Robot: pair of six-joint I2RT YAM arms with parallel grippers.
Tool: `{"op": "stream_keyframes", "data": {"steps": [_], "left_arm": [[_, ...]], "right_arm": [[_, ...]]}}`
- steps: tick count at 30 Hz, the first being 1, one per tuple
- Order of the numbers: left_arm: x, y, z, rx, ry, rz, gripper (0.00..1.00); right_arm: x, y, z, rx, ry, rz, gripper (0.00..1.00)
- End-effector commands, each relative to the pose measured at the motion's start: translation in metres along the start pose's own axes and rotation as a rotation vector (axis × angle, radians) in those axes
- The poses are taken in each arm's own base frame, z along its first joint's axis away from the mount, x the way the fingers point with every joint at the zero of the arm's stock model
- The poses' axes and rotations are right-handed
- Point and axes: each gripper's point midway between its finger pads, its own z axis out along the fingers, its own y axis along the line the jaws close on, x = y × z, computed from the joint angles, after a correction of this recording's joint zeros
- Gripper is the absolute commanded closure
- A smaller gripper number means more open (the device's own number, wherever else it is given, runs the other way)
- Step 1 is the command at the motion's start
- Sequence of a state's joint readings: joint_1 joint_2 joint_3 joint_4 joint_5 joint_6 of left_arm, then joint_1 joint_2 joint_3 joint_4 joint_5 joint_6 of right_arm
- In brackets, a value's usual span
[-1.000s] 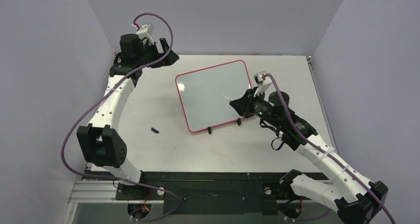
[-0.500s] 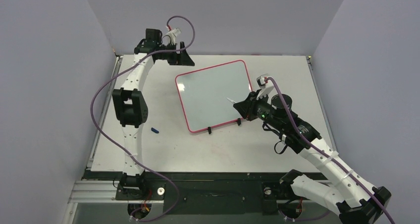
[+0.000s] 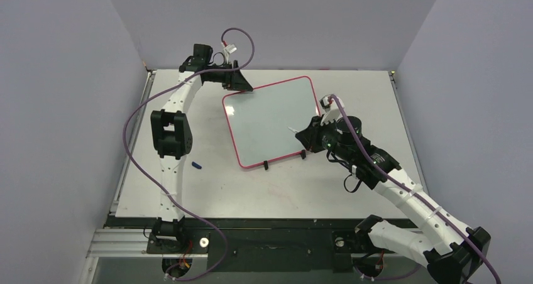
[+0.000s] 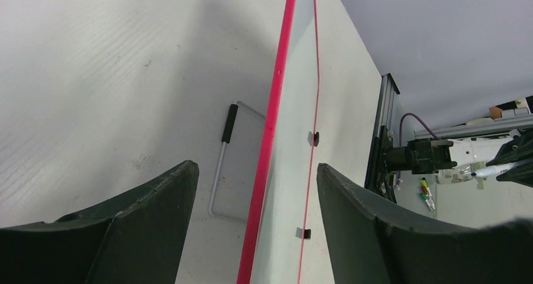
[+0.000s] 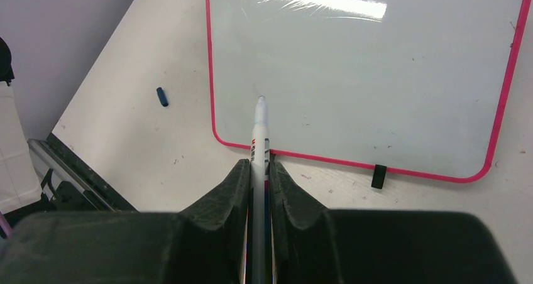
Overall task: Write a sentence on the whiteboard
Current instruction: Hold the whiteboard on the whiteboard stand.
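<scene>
Firmly, right gripper [image 5: 258, 171] pinches marker [image 5: 259, 124] over seemingly blank whiteboard [image 5: 390, 70].

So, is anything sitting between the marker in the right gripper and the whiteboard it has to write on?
Nothing visible. The right gripper holds the marker, tip over the bare whiteboard. The left gripper straddles the board's far corner, away from the tip; the blue cap lies off the board.

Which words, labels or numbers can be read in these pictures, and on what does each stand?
The whiteboard: no writing, its surface is blank.
The marker: small print on the barrel, too blurred to read.
No other text is readable.
</scene>
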State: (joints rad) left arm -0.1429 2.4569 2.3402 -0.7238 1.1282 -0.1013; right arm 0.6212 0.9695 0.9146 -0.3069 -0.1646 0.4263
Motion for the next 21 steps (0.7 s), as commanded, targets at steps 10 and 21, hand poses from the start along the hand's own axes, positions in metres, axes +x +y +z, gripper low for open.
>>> {"op": "stream_keyframes", "data": {"steps": [10, 21], "left_arm": [[-0.009, -0.014, 0.018, 0.131, -0.024, 0.062, 0.48], [0.001, -0.017, 0.029, 0.12, 0.003, 0.054, 0.63]], "right_arm": [[-0.024, 0.008, -0.004, 0.001, -0.042, -0.02, 1.0], [-0.023, 0.013, -0.003, -0.01, -0.035, -0.025, 1.0]]}}
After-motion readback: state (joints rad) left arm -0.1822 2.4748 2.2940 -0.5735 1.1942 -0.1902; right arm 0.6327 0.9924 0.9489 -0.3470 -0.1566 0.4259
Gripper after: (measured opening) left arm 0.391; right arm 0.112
